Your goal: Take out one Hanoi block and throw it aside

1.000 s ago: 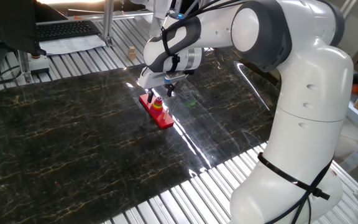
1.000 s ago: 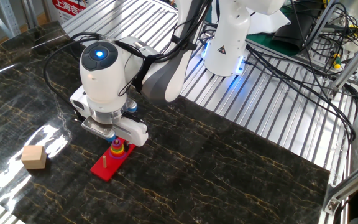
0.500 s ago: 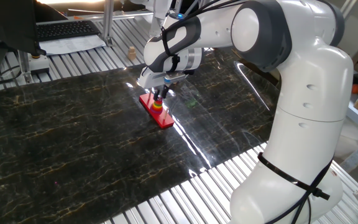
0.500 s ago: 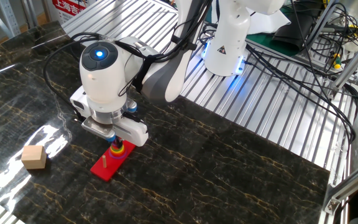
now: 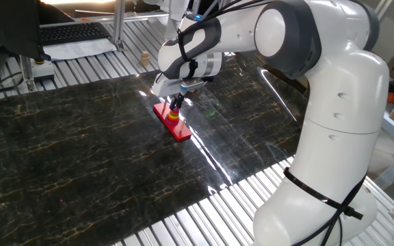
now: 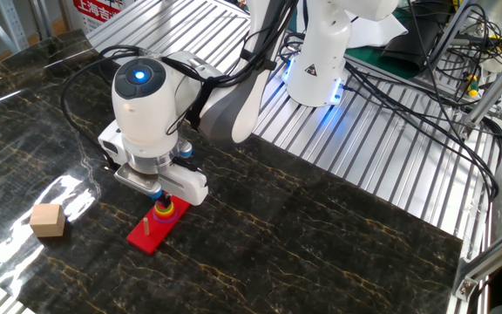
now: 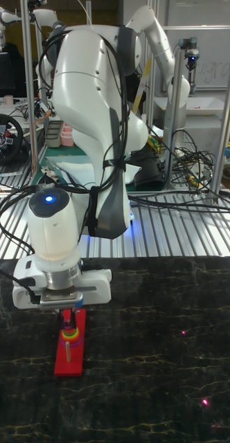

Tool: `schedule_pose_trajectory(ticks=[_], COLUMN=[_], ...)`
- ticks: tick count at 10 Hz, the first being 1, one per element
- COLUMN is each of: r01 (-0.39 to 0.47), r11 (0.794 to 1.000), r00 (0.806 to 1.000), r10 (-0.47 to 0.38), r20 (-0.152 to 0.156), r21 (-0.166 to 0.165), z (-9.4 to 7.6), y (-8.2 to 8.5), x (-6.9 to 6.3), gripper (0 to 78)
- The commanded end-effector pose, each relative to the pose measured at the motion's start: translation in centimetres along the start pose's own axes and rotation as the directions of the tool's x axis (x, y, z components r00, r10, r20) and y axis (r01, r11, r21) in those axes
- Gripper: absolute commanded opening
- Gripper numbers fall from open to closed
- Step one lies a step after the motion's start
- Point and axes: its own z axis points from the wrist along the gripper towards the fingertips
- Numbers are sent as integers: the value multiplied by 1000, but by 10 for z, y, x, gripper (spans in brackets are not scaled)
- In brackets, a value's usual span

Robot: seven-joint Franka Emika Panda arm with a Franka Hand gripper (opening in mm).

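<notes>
A red base (image 5: 180,130) lies on the dark marble mat and carries a peg with a stack of coloured rings (image 5: 174,117). The gripper (image 5: 176,104) stands straight above that stack, with its fingers drawn together at the top of it. In the other fixed view the gripper (image 6: 159,200) sits on the top of the stack (image 6: 165,208), and a bare peg stands on the base (image 6: 149,233). The Hanoi block is pinched between the fingertips and mostly hidden. From the tall view the fingers (image 7: 68,318) meet just over the rings (image 7: 71,336).
A tan wooden cube (image 6: 48,220) rests on the mat to the left of the base. A keyboard (image 5: 70,32) and papers lie on the metal slats behind. The arm's pedestal (image 6: 316,61) and loose cables (image 6: 425,96) stand at the back.
One second ago the fingers stood apart on either side of the ring stack. They have since drawn together at its top. The arm has hardly moved in the last half second.
</notes>
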Motion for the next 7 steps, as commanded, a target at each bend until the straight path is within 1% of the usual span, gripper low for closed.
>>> schedule_pose_trajectory(ticks=[1, 4, 6, 7], r01=[2, -8, -10, -13], r11=[1000, 1000, 1000, 1000], r00=[1000, 1000, 1000, 1000], r10=[-2, 8, 10, 13], r20=[-4, -2, -7, -14], r21=[0, 1, 2, 2], z=[-2, -3, -11, -19], y=[-2, -2, -2, -2], x=[0, 0, 1, 2], gripper=[11, 11, 11, 11])
